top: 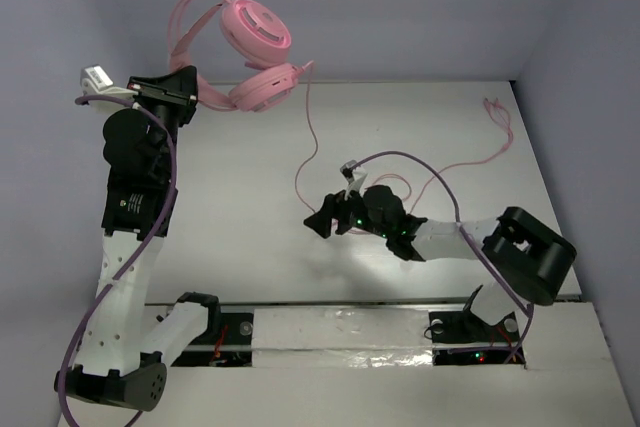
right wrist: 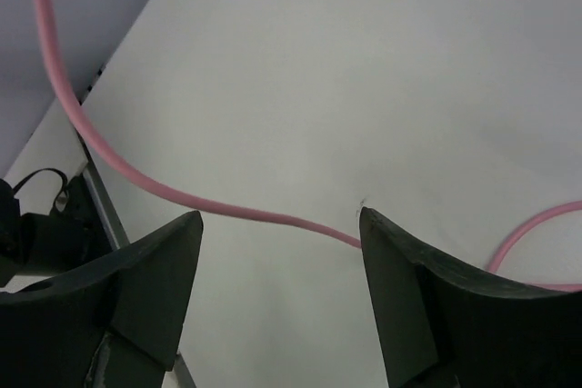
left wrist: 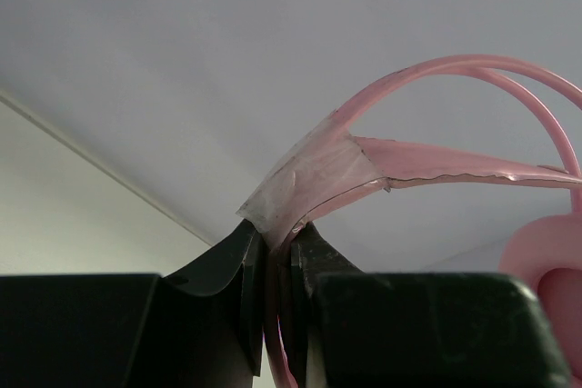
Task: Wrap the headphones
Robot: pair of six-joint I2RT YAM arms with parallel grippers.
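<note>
Left fingers (left wrist: 227,274) clench the stiff headband (left wrist: 427,163) of the headphones (top: 262,32); right fingers (right wrist: 155,288) released, I'd pinch the limp cord (right wrist: 273,218).

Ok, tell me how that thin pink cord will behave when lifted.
The thin pink cord is probably floppy: it lies in loose curves on the white table. Being so thin, it is likely light and may slip from the open right gripper unless pinched firmly.
</note>
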